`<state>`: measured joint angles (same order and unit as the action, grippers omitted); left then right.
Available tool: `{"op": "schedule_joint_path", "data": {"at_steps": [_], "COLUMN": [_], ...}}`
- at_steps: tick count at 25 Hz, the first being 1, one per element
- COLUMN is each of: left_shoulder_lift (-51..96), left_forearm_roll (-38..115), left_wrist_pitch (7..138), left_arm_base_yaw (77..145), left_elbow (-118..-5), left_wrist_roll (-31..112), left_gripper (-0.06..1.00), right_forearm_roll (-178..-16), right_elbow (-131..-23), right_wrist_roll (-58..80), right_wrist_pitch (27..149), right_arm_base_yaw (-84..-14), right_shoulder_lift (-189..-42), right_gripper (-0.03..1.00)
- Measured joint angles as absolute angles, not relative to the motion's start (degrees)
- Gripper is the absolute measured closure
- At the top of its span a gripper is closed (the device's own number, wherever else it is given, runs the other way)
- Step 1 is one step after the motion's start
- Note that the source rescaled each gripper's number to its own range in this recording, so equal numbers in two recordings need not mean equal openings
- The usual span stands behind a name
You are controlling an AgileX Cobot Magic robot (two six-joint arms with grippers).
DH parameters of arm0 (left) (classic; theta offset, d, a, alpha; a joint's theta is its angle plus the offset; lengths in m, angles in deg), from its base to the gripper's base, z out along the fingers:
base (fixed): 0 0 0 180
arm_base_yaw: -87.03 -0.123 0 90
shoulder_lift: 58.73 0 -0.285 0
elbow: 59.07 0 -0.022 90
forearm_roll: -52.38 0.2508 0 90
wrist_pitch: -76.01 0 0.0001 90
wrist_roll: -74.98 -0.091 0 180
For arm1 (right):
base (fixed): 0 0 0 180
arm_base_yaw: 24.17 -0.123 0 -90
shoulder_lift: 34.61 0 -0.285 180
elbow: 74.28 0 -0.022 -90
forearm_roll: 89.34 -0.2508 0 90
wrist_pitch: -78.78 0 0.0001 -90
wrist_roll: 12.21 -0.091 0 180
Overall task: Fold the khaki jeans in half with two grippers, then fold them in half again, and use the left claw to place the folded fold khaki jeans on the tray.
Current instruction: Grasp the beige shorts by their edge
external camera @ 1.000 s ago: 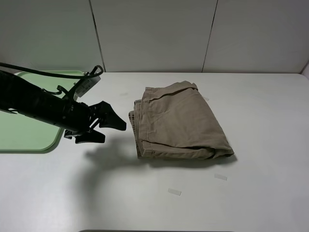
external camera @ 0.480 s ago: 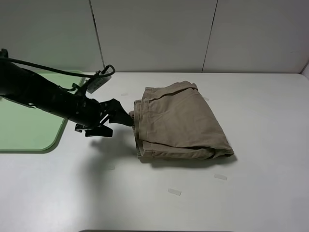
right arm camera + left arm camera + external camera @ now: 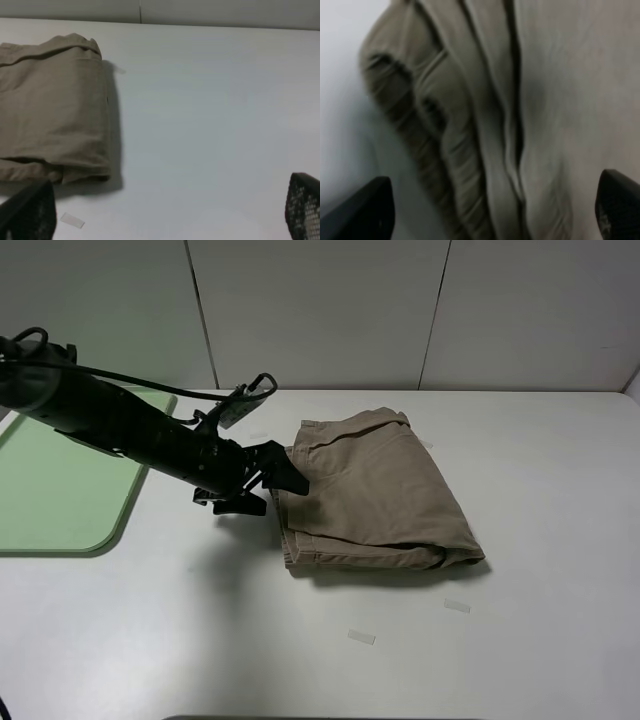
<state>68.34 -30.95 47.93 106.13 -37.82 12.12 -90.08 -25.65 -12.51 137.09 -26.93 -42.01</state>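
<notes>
The khaki jeans [image 3: 375, 495] lie folded into a compact stack in the middle of the white table. My left gripper [image 3: 270, 488] is open at the stack's left edge, with one finger over the cloth and the other low by the table. In the left wrist view the layered fold edges of the jeans [image 3: 485, 125] fill the gap between the two fingertips of the left gripper [image 3: 490, 215]. The light-green tray [image 3: 60, 490] lies at the far left, behind the arm. The right gripper [image 3: 165, 215] stands open above bare table, to the right of the jeans [image 3: 50, 115]; the exterior view does not show it.
Two small strips of clear tape [image 3: 361, 637] [image 3: 457, 606] lie on the table in front of the jeans. A grey panelled wall [image 3: 320, 310] closes off the back. The black cable [image 3: 150, 390] of the left arm loops above the tray's corner.
The left arm has swung right from beside the tray to the jeans' left edge. Its open fingers now straddle that edge. The jeans have not moved.
</notes>
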Motion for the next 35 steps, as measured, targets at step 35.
{"op": "schedule_joint_path", "data": {"at_steps": [35], "left_shoulder_lift": [73.8], "left_forearm_roll": [-31.1], "left_wrist_pitch": [50.2], "left_arm_base_yaw": [112.2], "left_elbow": [-45.4], "left_wrist_roll": [11.1], "left_gripper": [0.17], "right_forearm_roll": [-90.1], "right_elbow": [-25.6], "right_wrist_roll": [-12.5], "right_wrist_pitch": [137.1], "right_arm_base_yaw": [-26.9], "right_shoulder_lift": [-42.0], "right_gripper": [-0.03]}}
